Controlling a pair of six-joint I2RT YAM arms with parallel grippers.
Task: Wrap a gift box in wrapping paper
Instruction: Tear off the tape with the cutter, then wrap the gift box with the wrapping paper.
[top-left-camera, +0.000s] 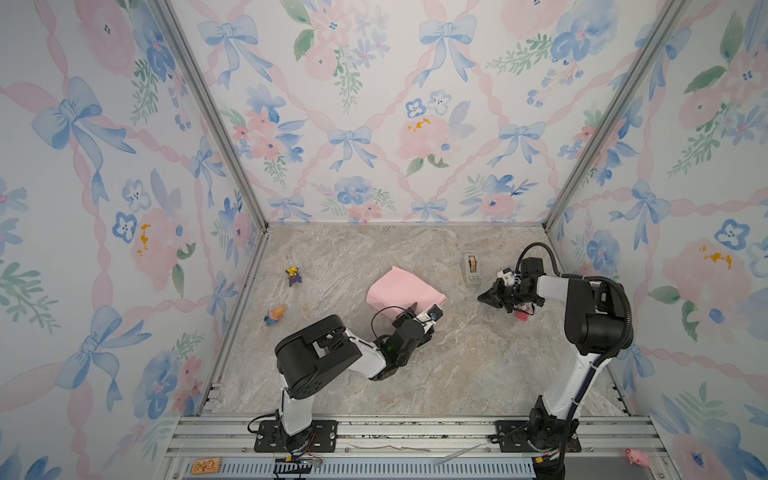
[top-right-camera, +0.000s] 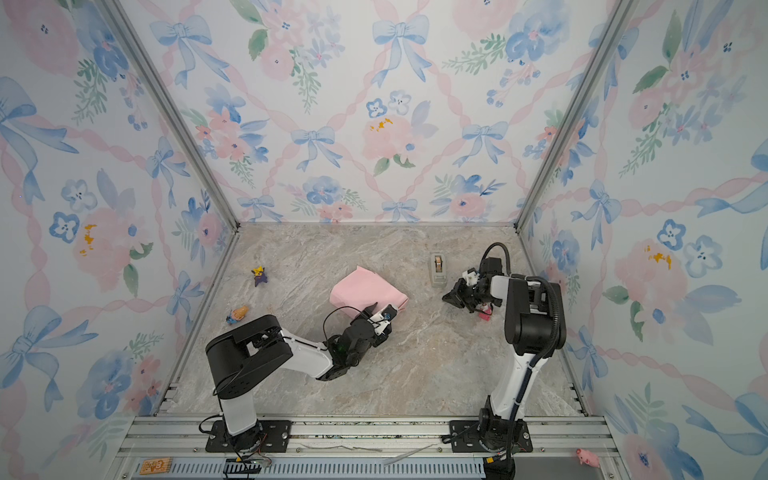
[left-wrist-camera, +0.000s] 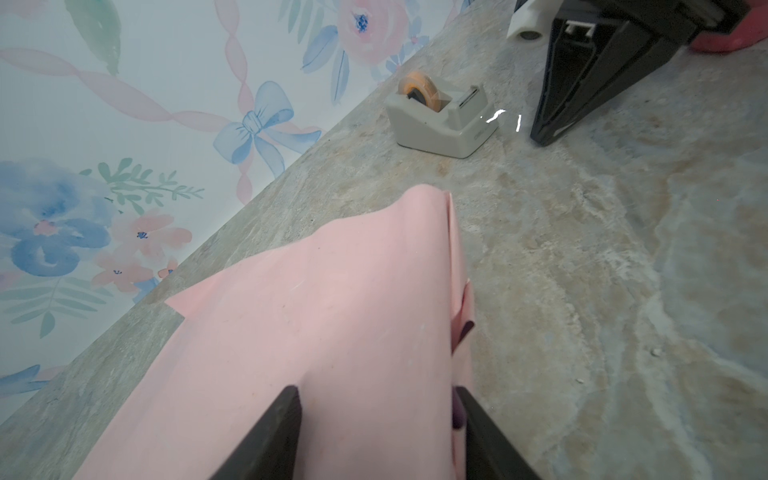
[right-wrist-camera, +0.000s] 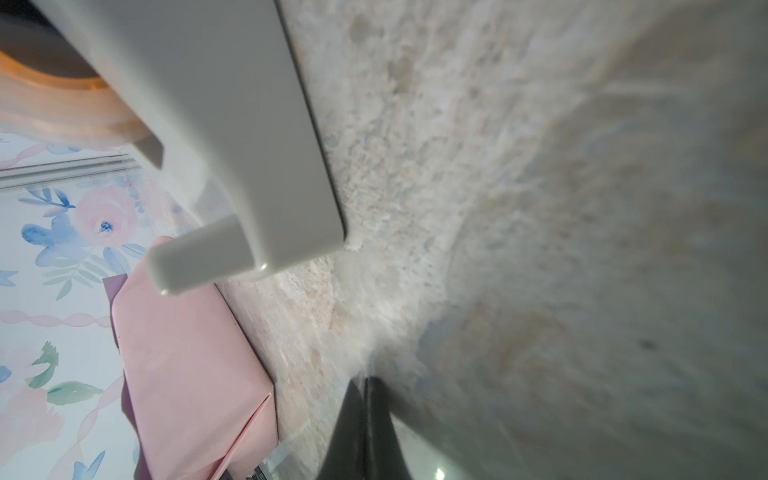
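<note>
Left wrist view: my left tool (left-wrist-camera: 376, 390) clamps the folded wrapping paper (left-wrist-camera: 332, 291) on the tabletop (left-wrist-camera: 602, 270), gift box presumably hidden inside, while my right tool (left-wrist-camera: 548, 131) sits pinched shut by the tape dispenser (left-wrist-camera: 440, 124), so I judge taping the seam comes next.

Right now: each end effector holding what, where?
The wrapping paper, clamped across its near end by the left end effector. The right end effector is shut beside the tape dispenser; whether it holds tape is unclear.

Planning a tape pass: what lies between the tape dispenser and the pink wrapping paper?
Nothing: only bare marble tabletop separates the tape dispenser from the wrapping paper, as the left wrist view and both top views show.
</note>
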